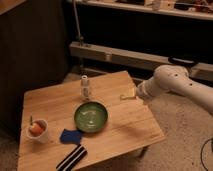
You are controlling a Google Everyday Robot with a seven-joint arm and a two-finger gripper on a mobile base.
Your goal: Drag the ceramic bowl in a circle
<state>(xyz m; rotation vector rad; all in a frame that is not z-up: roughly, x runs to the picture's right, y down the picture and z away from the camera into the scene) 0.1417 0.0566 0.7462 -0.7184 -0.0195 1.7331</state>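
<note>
The ceramic bowl (91, 116), green, glossy and shallow, sits near the middle of the wooden table (131, 126). My gripper (127, 95) hangs over the table's right part, to the right of the bowl and a little farther back, with a clear gap between them. Its fingers point mostly down, stand open and hold nothing. The white arm (172, 82) reaches in from the right.
A small white bottle (85, 87) stands just behind the bowl. A white cup (38, 131) with orange content sits at the front left. A blue cloth (71, 136) and a black-and-white striped item (71, 157) lie in front of the bowl.
</note>
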